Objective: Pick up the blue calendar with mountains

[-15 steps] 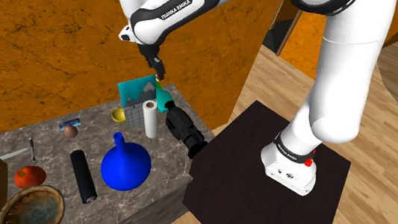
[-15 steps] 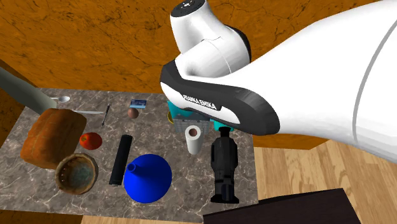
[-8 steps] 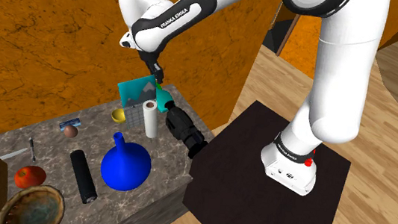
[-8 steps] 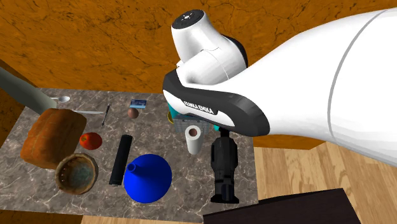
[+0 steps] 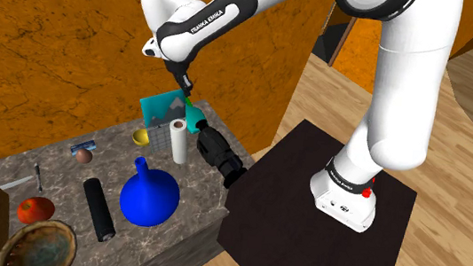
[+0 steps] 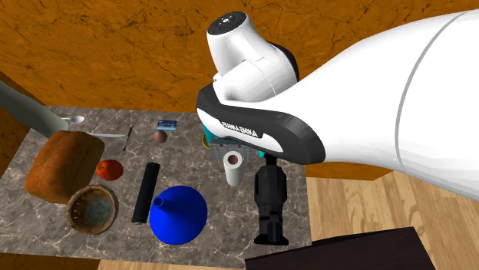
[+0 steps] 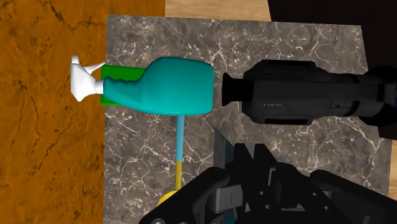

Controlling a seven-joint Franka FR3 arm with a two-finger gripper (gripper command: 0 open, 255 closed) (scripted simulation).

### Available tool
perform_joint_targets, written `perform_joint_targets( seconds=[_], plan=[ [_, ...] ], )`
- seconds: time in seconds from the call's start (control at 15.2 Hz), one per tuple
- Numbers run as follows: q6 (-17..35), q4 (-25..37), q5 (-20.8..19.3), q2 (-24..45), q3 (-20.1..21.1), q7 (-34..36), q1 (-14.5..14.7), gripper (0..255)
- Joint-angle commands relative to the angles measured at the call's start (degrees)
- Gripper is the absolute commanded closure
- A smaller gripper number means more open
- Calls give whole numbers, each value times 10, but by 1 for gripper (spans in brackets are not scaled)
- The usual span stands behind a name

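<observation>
The blue calendar (image 5: 164,109), a teal stand-up card with a mountain picture, stands at the far end of the marble counter (image 5: 183,229). My black gripper (image 5: 186,93) comes down from above onto its upper corner, on the side toward the spray bottle. The fingers are shut on the calendar's top edge. In the wrist view the calendar (image 7: 180,141) shows edge-on as a thin blue strip running in beside the gripper (image 7: 245,167). The white arm hides most of the calendar in the second exterior view.
A teal spray bottle (image 7: 159,86) lies just beside the calendar, against the orange wall. Close by are a black camera (image 5: 220,151), a white roll (image 5: 178,142) and a yellow bowl (image 5: 141,135). Farther along the counter are a blue funnel-shaped flask (image 5: 148,195), a black cylinder (image 5: 99,209) and a tomato (image 5: 35,210).
The gripper sank a little onto the calendar's top edge and its fingers closed. The calendar and the other things have stayed where they were.
</observation>
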Motion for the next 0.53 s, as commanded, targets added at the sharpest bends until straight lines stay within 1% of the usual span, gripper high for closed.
perform_joint_targets(
  seconds=[0.0,0.46],
  plan=[
    [0,0,0,1,0,0,0,255],
    [-42,13,6,-29,3,-9,0,255]
  ],
)
